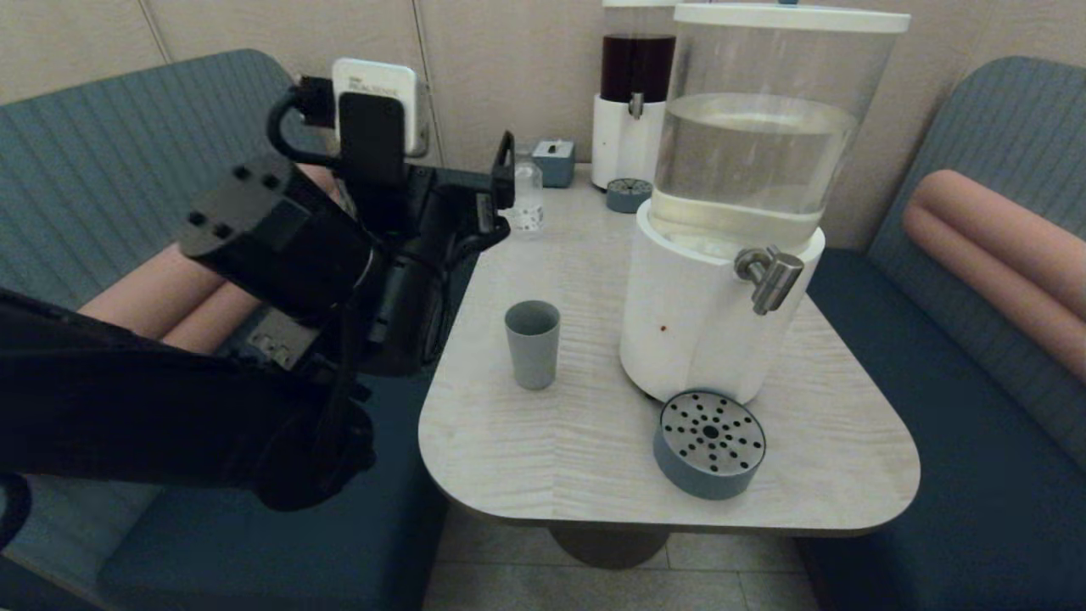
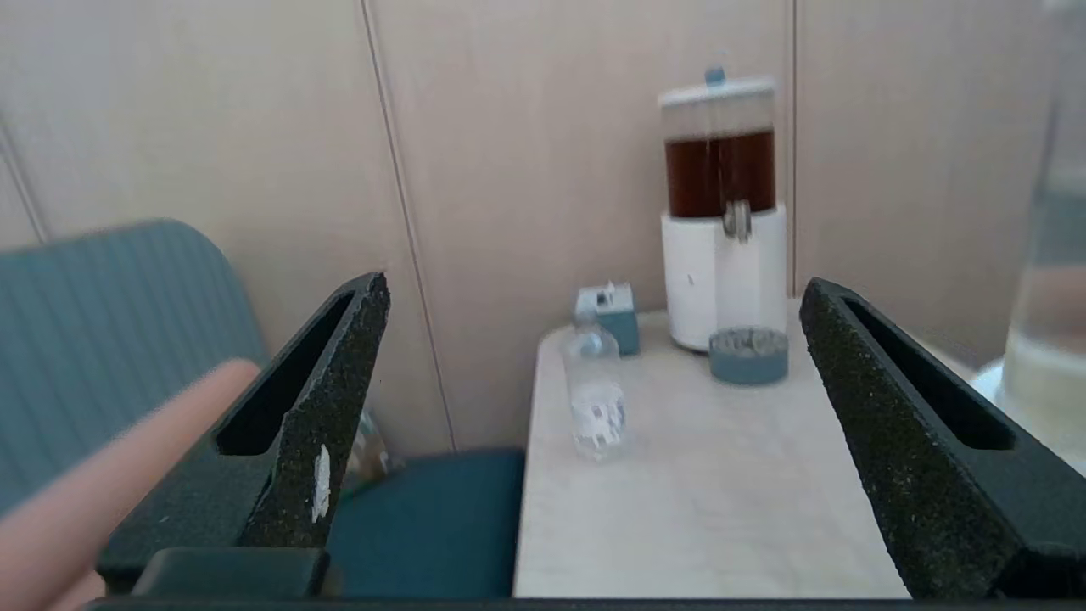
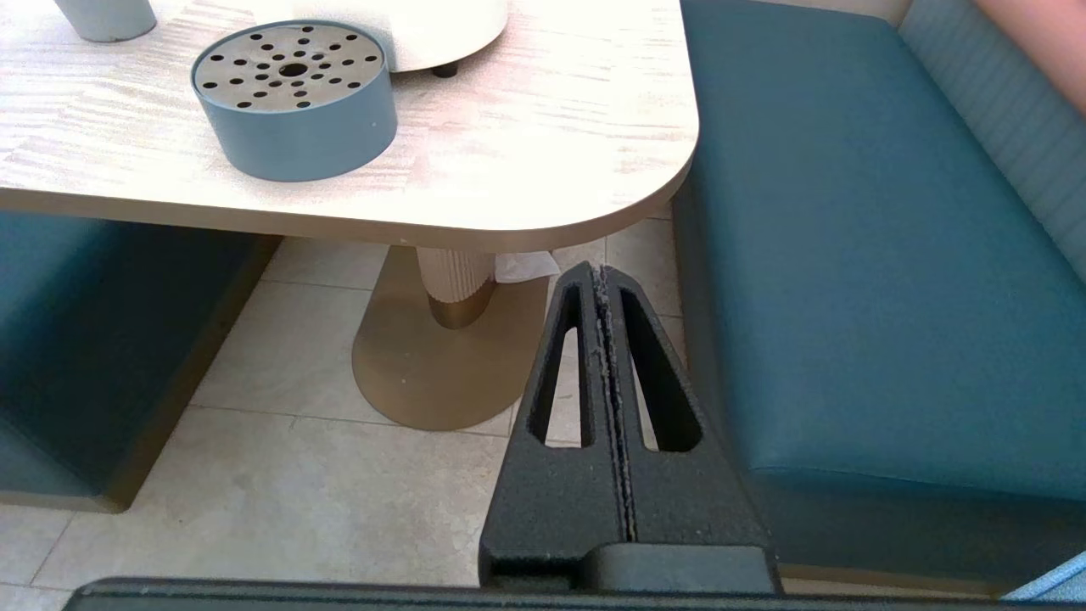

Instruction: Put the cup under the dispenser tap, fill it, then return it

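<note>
The grey-blue cup [image 1: 533, 344] stands upright and empty on the table, left of the large white-based dispenser [image 1: 704, 322]; its base shows in the right wrist view [image 3: 106, 17]. The steel dispenser tap [image 1: 770, 276] sticks out over a round perforated drip tray [image 1: 709, 441] [image 3: 293, 98]. My left gripper [image 1: 502, 199] [image 2: 594, 287] hovers open and empty by the table's left edge, behind and left of the cup, well apart from it. The cup is out of the left wrist view. My right gripper [image 3: 598, 273] is shut on nothing, low beside the table over the floor.
A small clear bottle [image 1: 528, 199] [image 2: 594, 399], a blue box [image 1: 553, 161] and a dark-liquid dispenser [image 1: 635, 85] with its own small tray [image 1: 629, 194] stand at the back. Teal benches [image 3: 865, 255] flank the table [image 1: 543, 441].
</note>
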